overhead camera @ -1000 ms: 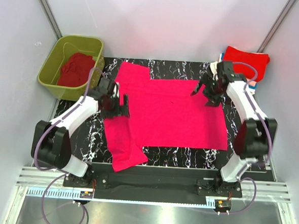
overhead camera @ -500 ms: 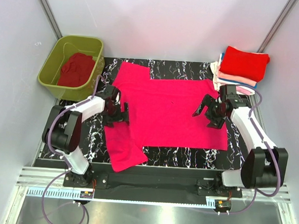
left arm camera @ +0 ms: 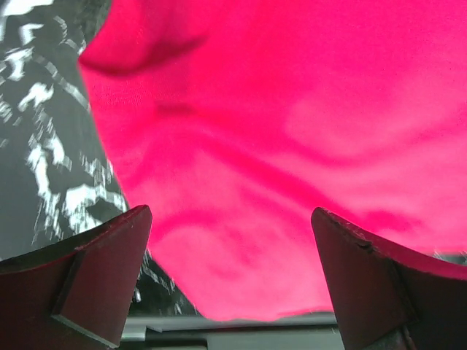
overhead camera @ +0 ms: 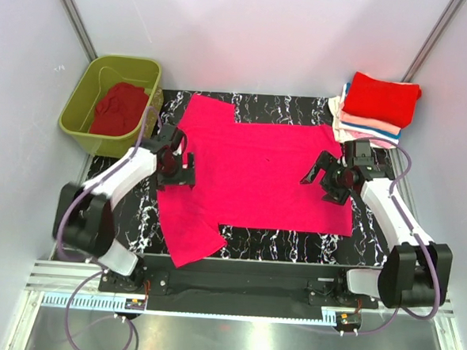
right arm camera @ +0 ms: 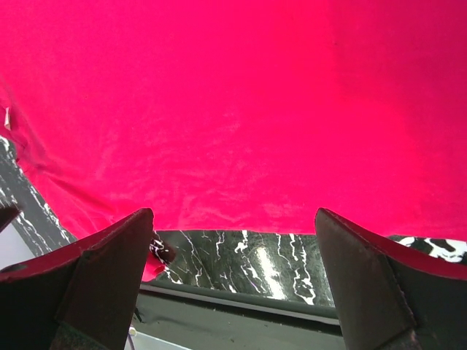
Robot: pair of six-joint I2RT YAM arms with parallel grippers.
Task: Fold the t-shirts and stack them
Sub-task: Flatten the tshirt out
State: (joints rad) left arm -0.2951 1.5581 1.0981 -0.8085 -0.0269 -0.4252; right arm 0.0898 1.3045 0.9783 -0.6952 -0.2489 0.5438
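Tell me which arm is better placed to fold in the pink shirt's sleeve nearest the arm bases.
Left. The left hand, open, is at the magenta t-shirt's sleeve end, close to the near sleeve. The right hand, also open, is at the hem end, with the whole shirt between.

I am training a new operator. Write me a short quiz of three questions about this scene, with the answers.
1. True or false: the magenta t-shirt is already folded in half.
2. What lies in the olive-green tub? A) a white towel B) a crumpled red cloth C) nothing
3. Fill in: the fingers of the left gripper and of the right gripper are both ____.
Key: 1 false; 2 B; 3 open.
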